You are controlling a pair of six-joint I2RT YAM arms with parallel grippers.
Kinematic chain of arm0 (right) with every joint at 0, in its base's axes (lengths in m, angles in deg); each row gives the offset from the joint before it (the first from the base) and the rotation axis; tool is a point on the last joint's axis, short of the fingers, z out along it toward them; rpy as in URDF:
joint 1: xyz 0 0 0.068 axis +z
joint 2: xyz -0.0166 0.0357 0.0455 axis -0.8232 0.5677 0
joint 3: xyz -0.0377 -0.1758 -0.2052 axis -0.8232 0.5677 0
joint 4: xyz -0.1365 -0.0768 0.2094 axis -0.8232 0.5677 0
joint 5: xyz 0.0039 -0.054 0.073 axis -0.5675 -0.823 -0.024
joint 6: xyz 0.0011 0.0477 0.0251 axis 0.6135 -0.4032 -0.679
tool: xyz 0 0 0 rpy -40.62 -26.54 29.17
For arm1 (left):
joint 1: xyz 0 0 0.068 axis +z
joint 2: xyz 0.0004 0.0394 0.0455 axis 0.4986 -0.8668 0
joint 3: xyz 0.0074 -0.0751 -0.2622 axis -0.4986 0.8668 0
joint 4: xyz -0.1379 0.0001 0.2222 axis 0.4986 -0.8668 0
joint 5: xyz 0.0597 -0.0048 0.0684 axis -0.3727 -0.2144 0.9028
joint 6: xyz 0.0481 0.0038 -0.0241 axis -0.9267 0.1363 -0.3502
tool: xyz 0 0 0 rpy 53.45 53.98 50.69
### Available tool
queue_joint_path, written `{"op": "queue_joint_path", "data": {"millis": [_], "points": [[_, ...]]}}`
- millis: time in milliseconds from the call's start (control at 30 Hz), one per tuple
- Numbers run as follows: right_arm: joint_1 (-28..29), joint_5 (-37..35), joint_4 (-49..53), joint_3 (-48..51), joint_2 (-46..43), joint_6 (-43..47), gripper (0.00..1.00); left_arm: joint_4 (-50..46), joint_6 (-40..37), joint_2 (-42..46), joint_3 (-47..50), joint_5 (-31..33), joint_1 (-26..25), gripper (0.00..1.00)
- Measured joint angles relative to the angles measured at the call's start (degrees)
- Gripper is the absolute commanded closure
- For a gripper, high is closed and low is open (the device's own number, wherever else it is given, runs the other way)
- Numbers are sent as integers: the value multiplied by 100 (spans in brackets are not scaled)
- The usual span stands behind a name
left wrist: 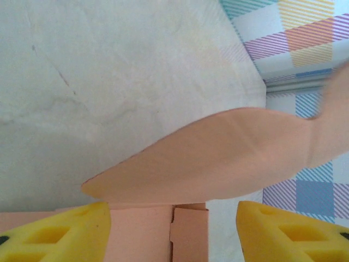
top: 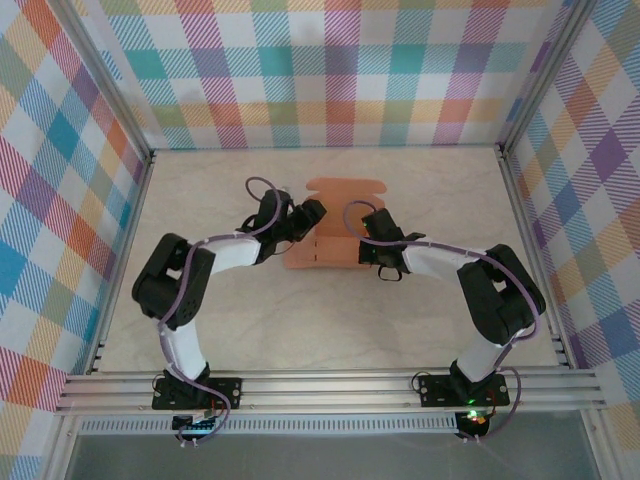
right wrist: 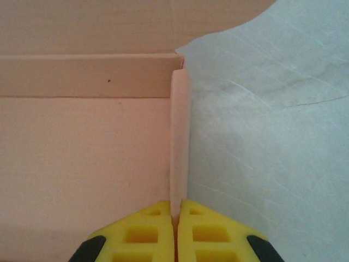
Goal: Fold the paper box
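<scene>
We judge the box (top: 335, 235), lying mid-tabletop (top: 330, 320), light, thin and easily creased, best held near folds: our right tool (right wrist: 175, 210) pinches its right side flap (right wrist: 180, 136), our left tool (left wrist: 173, 218) is spread before a rounded flap (left wrist: 218, 153).

Salmon paper box (top: 330, 245) w/ multicolour-plaid walls (top: 300, 70)

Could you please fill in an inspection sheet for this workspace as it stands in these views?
Surface: pale marbled table, with faint dark hairline marks.
Job's things: salmon paper box, partly folded, lying mid-table between the arms, one side flap upright.
Clutter: nothing seen.
Grippers: left gripper has its jaws open over the box's edge, below a raised flap; right gripper has its jaws shut on the upright side flap.
Cables: purple cables loop along both arms.
Surroundings: plaid walls and an aluminium frame.
</scene>
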Motion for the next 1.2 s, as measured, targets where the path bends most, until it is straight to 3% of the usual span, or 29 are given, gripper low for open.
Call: {"op": "queue_joint_path", "data": {"millis": [167,367,600,900,1200], "points": [[0,-61,0,0,0,-61,100,-350,-282,813,483,367,59,31],[0,-142,22,-4,0,-179,100,-890,236,1823,1587,990,-203,21],[0,-195,68,-26,0,-280,100,-1687,1519,2789,1871,1637,-826,44],[0,-192,68,-26,0,-297,100,-1878,2321,1620,1241,1303,-933,61],[0,-186,79,-26,0,-271,100,-1864,2256,857,664,848,-944,74]]}}
